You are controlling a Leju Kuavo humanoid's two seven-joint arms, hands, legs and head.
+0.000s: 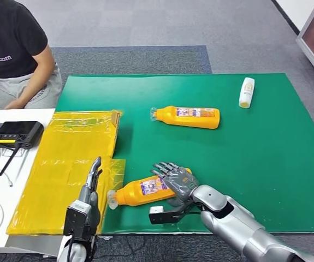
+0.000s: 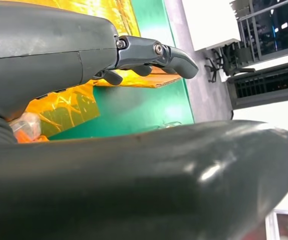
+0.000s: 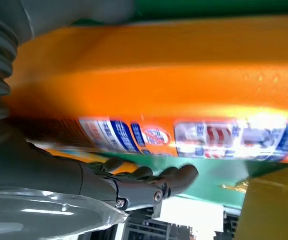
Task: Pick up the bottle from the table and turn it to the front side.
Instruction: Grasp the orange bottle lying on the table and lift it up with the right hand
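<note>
R hand (image 1: 176,180) sits over the base end of the near orange bottle (image 1: 142,192), which lies on its side at the front edge of the green mat (image 1: 270,164), cap twd the yellow plastic sheet (image 1: 64,164); fingers arched over the body w/ thumb on the near side, but can't tell if it's actually clamped yet. L hand (image 1: 90,191) hangs over the sheet, fingers straight, holding nothing. For a good grip: wrap snug round the mid-body, not the end, lift level before rolling so the label comes up front. 2nd orange bottle (image 1: 187,117) & white bottle (image 1: 246,92) lie further back
</note>
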